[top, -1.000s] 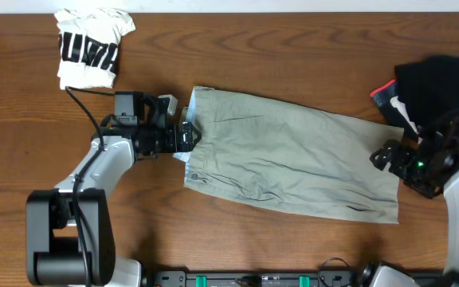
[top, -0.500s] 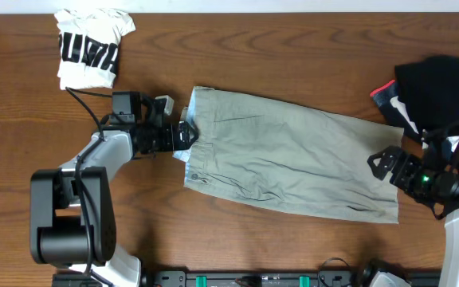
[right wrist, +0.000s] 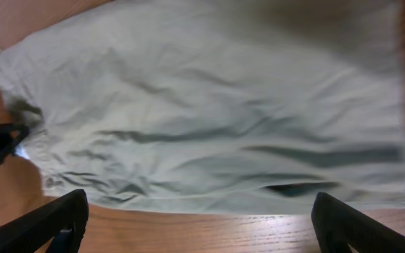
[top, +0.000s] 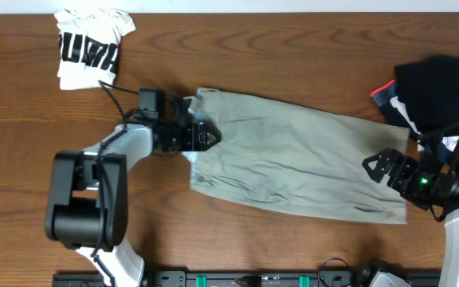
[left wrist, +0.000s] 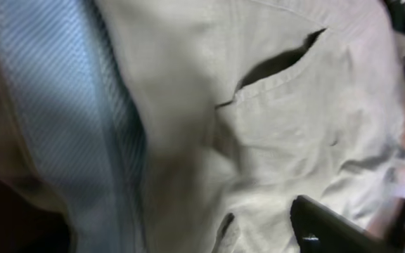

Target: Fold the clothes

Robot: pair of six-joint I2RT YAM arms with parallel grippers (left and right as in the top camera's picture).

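Observation:
The pale khaki shorts (top: pixel 293 159) lie flat across the middle of the wooden table, waistband to the left and leg hems to the right. My left gripper (top: pixel 204 135) is at the waistband edge, still open and starting to close on the fabric. In the left wrist view the shorts (left wrist: pixel 294 126) fill the frame, with a pocket slit, the lighter lining and one dark finger showing. My right gripper (top: pixel 389 167) is open at the hem end. In the right wrist view its fingers (right wrist: pixel 209 228) are spread wide over bare wood just off the edge of the shorts (right wrist: pixel 209 105).
A folded white printed tee (top: pixel 90 48) lies at the far left corner. A black garment with red and white trim (top: pixel 441 84) is heaped at the far right, close behind my right arm. Bare wooden table (top: pixel 277 48) surrounds the shorts.
My left gripper moved right, taking the waistband with it, and the shorts' left edge shifted right. My right gripper moved slightly left towards the hem.

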